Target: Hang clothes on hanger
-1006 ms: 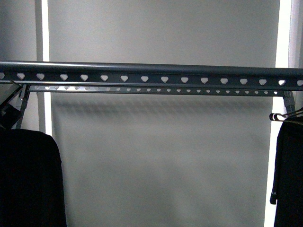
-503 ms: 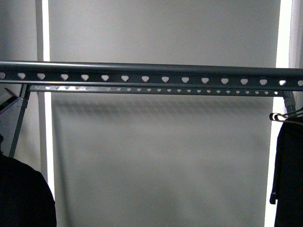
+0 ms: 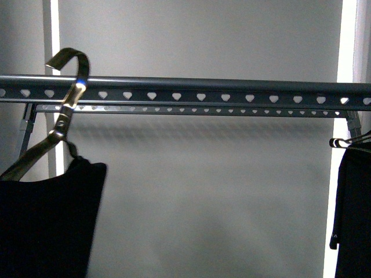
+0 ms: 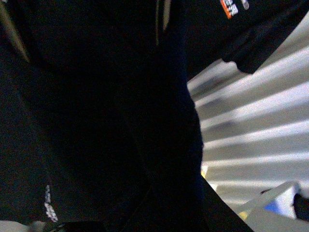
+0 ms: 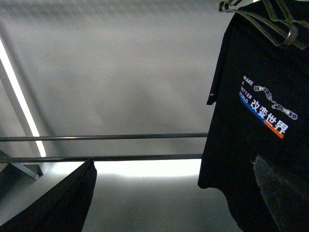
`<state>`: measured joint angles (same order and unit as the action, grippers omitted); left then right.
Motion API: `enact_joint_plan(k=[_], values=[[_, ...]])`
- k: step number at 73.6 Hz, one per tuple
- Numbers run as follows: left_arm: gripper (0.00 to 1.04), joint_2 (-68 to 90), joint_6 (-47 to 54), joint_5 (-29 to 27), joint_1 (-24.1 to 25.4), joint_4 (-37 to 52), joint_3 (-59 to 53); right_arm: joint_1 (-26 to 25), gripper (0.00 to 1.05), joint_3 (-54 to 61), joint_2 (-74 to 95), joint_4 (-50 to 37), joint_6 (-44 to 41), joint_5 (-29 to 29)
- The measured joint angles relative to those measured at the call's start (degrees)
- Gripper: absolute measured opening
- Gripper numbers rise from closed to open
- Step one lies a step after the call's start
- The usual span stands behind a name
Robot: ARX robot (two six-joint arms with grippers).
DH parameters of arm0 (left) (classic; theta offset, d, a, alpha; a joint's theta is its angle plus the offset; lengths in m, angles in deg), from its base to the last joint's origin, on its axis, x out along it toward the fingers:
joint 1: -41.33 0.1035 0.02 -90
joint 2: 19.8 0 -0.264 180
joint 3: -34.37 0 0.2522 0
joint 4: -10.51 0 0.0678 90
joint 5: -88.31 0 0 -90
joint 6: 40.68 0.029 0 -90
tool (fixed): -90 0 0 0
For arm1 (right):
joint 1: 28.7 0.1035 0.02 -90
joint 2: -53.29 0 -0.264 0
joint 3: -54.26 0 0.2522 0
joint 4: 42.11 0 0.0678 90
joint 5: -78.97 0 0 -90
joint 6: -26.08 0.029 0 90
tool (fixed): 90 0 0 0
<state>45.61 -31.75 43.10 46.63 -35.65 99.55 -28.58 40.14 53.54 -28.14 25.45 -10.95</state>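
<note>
The clothes (image 3: 46,220), a black T-shirt, hang on a silver coat hook (image 3: 69,63) at the left. The hook's curved top stands above the hanger (image 3: 203,87), a dark-grey rack rail with heart-shaped holes. I cannot tell whether the hook touches the rail. In the left wrist view black cloth (image 4: 96,111) fills most of the picture, with orange-white print (image 4: 231,7) at one corner. My left gripper is shut on the clothes and hidden in the dark cloth. My right gripper (image 5: 178,193) is open and empty, below the rack's lower bars (image 5: 106,137).
A second black T-shirt (image 3: 353,202) hangs on wire hooks at the rail's right end. Its "MAKE A BETTER WORLD" print (image 5: 265,108) shows in the right wrist view. A slanted grey leg (image 3: 26,130) stands at the left. A grey blind is behind.
The black T-shirt at the left has risen and shifted right. Its silver coat hook has come into view, up past the rail. The shirt on the right has not moved.
</note>
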Motion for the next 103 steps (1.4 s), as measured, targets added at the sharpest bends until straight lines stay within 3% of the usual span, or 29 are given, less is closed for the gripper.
enact_joint_plan(k=[7,15,20,27,35,40,52,64,85,103], values=[[0.04,5.3,15.9,-1.3,1.8,-6.1,6.1,0.0,0.97,0.0,0.0,0.0,0.0,0.0],[0.04,12.0,36.3,-7.4,3.3,-9.4,13.3,0.0,0.97,0.0,0.0,0.0,0.0,0.0],[0.04,15.2,45.6,-10.9,3.3,-8.7,16.6,0.0,0.97,0.0,0.0,0.0,0.0,0.0],[0.04,18.7,58.7,-14.0,1.9,-0.5,20.2,0.0,0.97,0.0,0.0,0.0,0.0,0.0],[0.04,19.8,62.5,-12.1,-0.7,9.5,22.6,0.0,0.97,0.0,0.0,0.0,0.0,0.0],[0.04,19.7,66.1,-7.1,-4.9,22.5,23.5,0.0,0.97,0.0,0.0,0.0,0.0,0.0],[0.04,19.9,71.8,-5.3,-11.7,34.8,25.0,0.0,0.97,0.0,0.0,0.0,0.0,0.0],[0.04,22.1,77.7,-3.1,-14.5,40.9,26.1,0.0,0.97,0.0,0.0,0.0,0.0,0.0],[0.04,25.0,83.0,-2.2,-15.0,48.2,24.7,0.0,0.97,0.0,0.0,0.0,0.0,0.0],[0.04,25.0,84.7,-2.4,-15.1,48.7,24.3,0.0,0.97,0.0,0.0,0.0,0.0,0.0]])
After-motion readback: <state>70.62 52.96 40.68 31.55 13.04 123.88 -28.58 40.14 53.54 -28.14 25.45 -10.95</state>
